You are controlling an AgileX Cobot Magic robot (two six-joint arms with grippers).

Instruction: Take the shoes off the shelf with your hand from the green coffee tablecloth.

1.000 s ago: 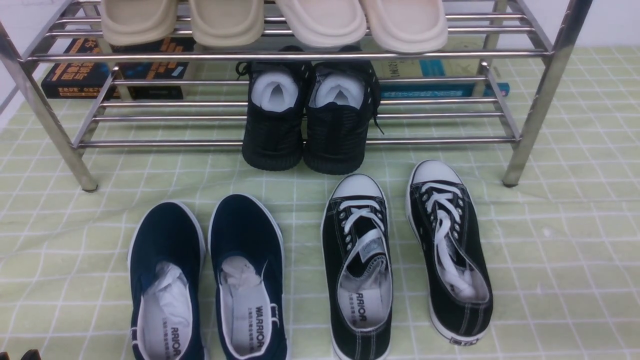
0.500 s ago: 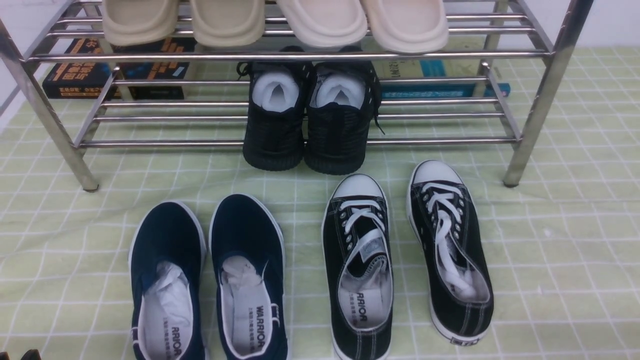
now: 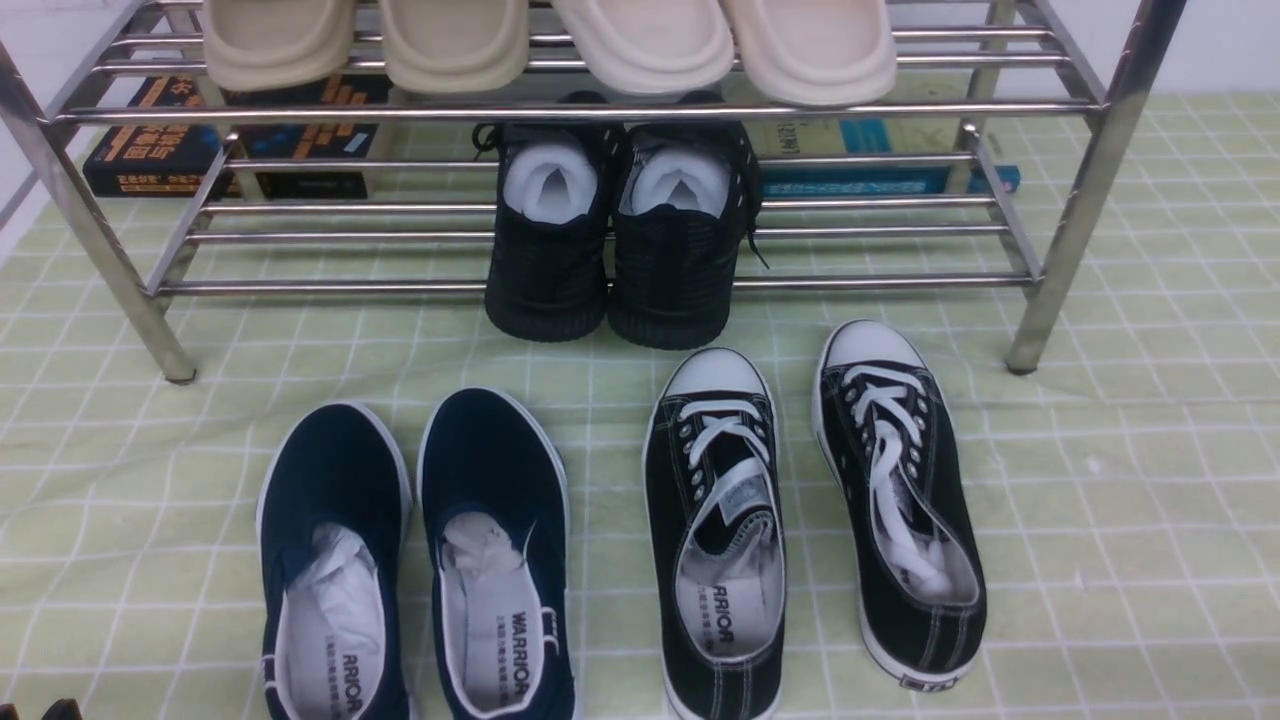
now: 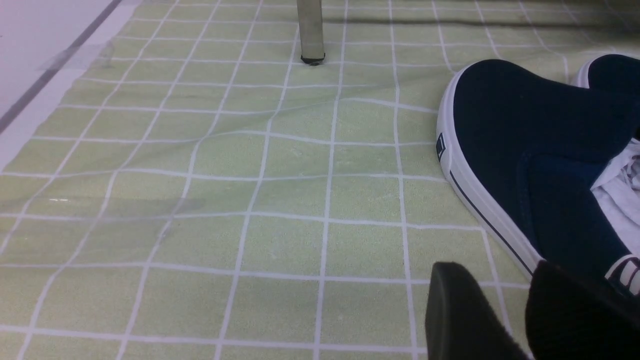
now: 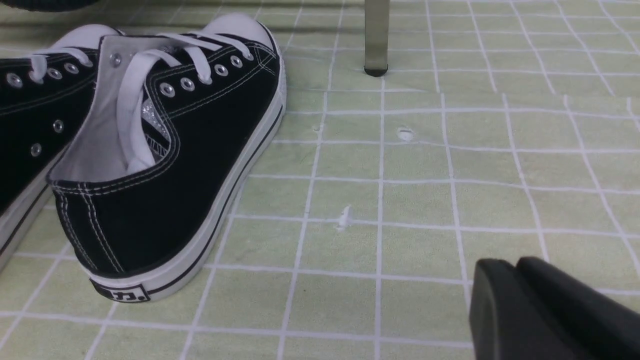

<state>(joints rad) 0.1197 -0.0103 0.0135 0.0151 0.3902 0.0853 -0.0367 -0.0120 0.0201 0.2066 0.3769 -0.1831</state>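
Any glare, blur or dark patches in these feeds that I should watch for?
Front view: sharp and evenly lit, bright glints on the shelf tubes. Left wrist view: dim, soft; left gripper a dark blur. Right wrist view: canvas shoes crisp; right gripper out of focus; shadow band under the rack.

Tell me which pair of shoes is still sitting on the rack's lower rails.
The all-black knit sneakers, heels toward the camera; the navy slip-ons and laced canvas sneakers lie on the cloth.

Green coffee tablecloth [image 3: 1120,480] under shelf [image 3: 1060,250], shoes [image 3: 810,500].
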